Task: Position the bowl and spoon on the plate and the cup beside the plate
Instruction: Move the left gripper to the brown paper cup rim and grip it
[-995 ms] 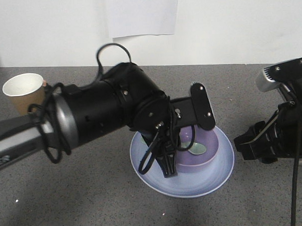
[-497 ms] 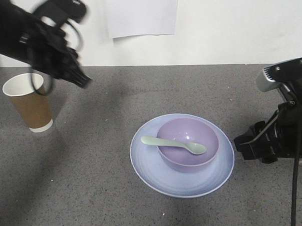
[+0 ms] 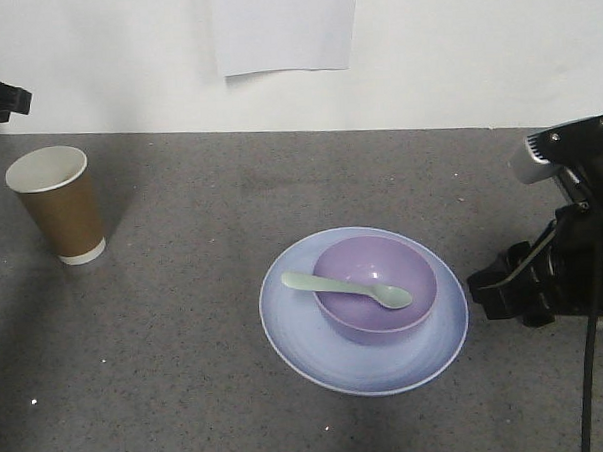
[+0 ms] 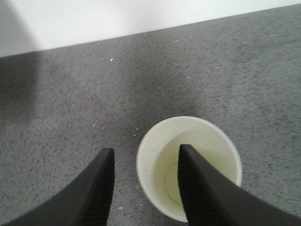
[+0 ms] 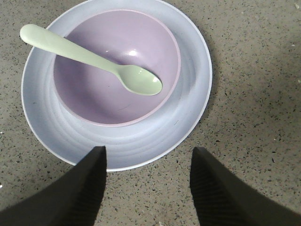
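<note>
The desk (image 3: 188, 371) lies bare around the plate (image 5: 188, 117), just ahead of the right tool (image 5: 148, 165), fingers apart. The bowl (image 5: 94, 94) sits centred on it, with the spoon (image 5: 89, 59) across its rim. The cup (image 4: 207, 141) stands upright under the left tool (image 4: 146, 162), fingers apart, one over its mouth.

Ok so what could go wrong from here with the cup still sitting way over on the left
The cup is tall, narrow-based and apparently empty, far from the plate. One finger of the open left pincer lines up over the cup's mouth, so a careless descent might clip the rim and tip it. Setting the cup down too near the plate might nudge the spoon, whose handle overhangs the bowl.
</note>
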{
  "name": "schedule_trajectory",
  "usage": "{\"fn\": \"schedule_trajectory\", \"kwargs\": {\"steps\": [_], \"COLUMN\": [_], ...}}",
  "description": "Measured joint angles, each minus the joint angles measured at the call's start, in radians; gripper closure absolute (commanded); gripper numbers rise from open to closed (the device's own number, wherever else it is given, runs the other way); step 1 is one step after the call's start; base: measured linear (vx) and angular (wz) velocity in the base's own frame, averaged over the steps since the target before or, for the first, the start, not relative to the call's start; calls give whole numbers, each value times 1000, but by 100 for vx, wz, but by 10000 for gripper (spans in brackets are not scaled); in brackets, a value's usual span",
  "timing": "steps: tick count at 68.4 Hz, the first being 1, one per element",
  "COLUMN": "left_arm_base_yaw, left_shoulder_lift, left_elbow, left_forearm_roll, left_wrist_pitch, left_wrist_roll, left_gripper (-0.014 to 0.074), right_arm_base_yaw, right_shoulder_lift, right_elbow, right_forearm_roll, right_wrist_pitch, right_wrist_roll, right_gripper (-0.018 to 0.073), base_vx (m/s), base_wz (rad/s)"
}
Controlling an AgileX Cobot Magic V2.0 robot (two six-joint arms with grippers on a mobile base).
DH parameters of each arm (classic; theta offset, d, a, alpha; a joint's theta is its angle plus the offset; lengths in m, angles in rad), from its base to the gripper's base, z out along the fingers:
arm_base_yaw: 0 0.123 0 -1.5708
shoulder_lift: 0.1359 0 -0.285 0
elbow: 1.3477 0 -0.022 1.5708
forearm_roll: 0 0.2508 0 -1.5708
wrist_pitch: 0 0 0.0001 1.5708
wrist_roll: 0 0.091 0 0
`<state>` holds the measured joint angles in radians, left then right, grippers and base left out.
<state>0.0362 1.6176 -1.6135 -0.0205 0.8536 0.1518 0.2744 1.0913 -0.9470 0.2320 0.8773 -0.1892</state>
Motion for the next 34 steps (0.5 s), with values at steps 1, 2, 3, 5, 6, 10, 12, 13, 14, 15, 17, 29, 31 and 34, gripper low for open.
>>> {"fn": "schedule_trajectory", "kwargs": {"steps": [1,2,3,5,6,10,12,13,14,15,17,29,31,34], "left_arm_base_yaw": [5,9,13,21,23,34,37,39,39,39,39,40,40,40], "left_shoulder_lift": [3,7,13,22,24,46,56,61,66,71,81,138,147,159], "left_elbow": [0,0,0,0,0,0,0,0,0,0,0,0,0,0], "left_forearm_roll": [-1,-3,-4,-5,-6,-6,-6,-6,-6,-6,-6,-10,-10,-11], "left_wrist_pitch": [0,0,-1,-1,-1,-1,-1,0,0,0,1,1,1,1], "left_wrist_roll": [0,0,0,0,0,0,0,0,0,0,0,0,0,0], "left_gripper": [276,276,276,276,276,276,276,276,276,276,276,276,276,276], "right_arm_base_yaw": [0,0,0,0,0,0,0,0,0,0,0,0,0,0], "right_shoulder_lift": [0,0,0,0,0,0,0,0,0,0,0,0,0,0], "right_elbow": [0,0,0,0,0,0,0,0,0,0,0,0,0,0], "right_forearm_roll": [0,0,0,0,0,0,0,0,0,0,0,0,0,0], "right_wrist_pitch": [0,0,0,0,0,0,0,0,0,0,0,0,0,0], "right_wrist_roll": [0,0,0,0,0,0,0,0,0,0,0,0,0,0], "right_gripper": [158,158,158,158,158,158,158,158,158,158,158,158,158,158], "base_vx": [0,0,0,0,0,0,0,0,0,0,0,0,0,0], "base_wz": [0,0,0,0,0,0,0,0,0,0,0,0,0,0]}}
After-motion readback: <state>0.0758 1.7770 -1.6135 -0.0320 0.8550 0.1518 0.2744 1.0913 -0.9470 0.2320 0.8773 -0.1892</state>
